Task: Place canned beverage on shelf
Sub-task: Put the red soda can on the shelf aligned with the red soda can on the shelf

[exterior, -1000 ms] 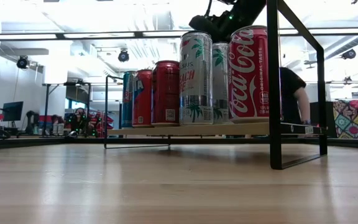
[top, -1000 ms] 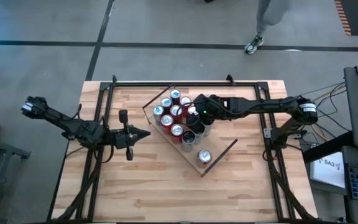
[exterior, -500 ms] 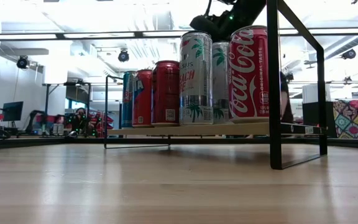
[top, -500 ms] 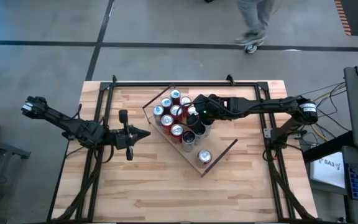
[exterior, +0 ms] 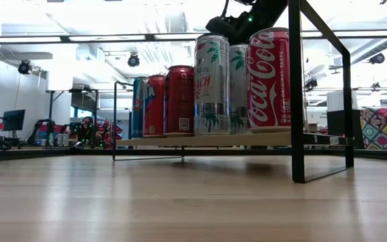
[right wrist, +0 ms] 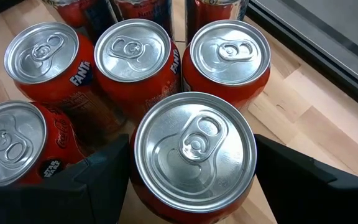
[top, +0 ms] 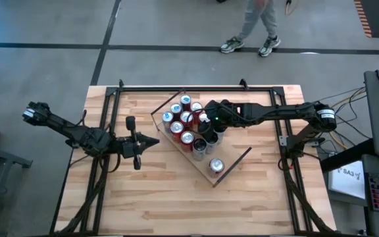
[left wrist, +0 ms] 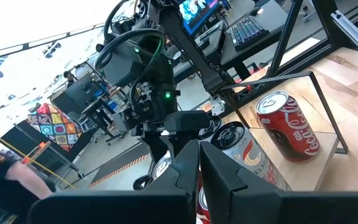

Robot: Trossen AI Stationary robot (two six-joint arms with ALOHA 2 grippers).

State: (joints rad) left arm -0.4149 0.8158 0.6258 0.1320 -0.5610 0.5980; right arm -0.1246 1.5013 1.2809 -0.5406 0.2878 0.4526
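The right gripper (top: pixel 206 122) hangs over the can cluster on the shelf (top: pixel 235 161), its jaws closed on the sides of a red can (right wrist: pixel 194 149) — nothing on the table has moved over the last second, only a person (top: pixel 255 26) walking beyond the far edge. The can looks set down, not yet released. The left gripper (top: pixel 155 141) waits left of the shelf, jaws together.

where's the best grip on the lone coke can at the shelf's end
Grip the coke can around its round side wall, coming straight down from above. It stands upright and apart from the cluster on the shelf, with bare board around it, so fingers likely fit on either side.
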